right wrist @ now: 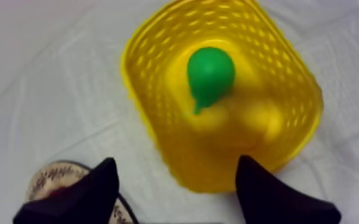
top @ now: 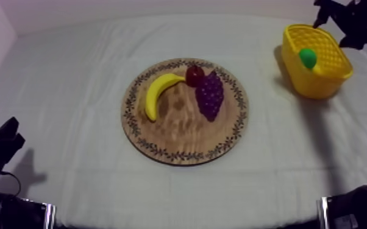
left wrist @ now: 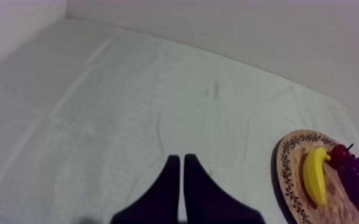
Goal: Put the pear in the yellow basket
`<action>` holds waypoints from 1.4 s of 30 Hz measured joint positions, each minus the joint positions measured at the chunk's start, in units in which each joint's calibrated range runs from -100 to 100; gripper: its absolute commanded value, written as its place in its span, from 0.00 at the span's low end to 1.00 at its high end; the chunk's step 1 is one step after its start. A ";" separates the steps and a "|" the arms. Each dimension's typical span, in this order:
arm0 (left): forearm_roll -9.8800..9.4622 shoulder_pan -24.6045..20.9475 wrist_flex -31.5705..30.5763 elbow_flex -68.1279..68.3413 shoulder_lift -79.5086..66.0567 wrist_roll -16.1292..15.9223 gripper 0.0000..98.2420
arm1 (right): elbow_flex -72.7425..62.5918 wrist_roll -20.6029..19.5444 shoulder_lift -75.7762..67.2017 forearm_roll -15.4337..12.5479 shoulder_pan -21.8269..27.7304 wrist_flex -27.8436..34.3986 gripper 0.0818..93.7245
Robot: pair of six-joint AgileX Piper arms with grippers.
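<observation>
So the cloth (top: 70, 91) was mostly bare, with the board (top: 180, 146) in the middle and the basket (top: 314, 85) well apart from it, over by the right arm. Right gripper (right wrist: 176, 164) hung above the basket with its fingers spread wide and nothing between them. Left gripper (left wrist: 182, 158) was pinched together on nothing, over bare cloth well away from the board. On the board lay a banana (top: 155, 94) and grapes (top: 210, 94). The pear (right wrist: 210, 71) wasn't there at all, it was still dropping into the basket, narrow end toward the right gripper, so the job looked nearly done to me. My guess: a light, stiff plastic toy with slick skin, best squeezed across the fat belly, since fingers would likely slide off the neck. Smallest bit was a small red fruit (top: 194, 75) touching the grapes, by the banana's tip
</observation>
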 measured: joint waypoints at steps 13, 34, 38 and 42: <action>0.00 0.00 0.00 0.00 0.00 0.00 0.00 | 31.82 8.41 -32.99 -6.52 -0.40 -15.68 0.10; 0.00 0.00 0.00 0.00 0.00 0.00 0.00 | 72.85 18.29 -72.42 -10.35 5.68 -26.07 0.01; 0.00 0.00 0.00 0.00 0.00 0.00 0.00 | 72.85 17.58 -75.89 -9.22 6.26 -26.61 0.01; 0.00 0.00 0.00 0.00 0.00 0.00 0.00 | 72.89 19.77 -77.80 -8.96 6.83 -26.71 0.01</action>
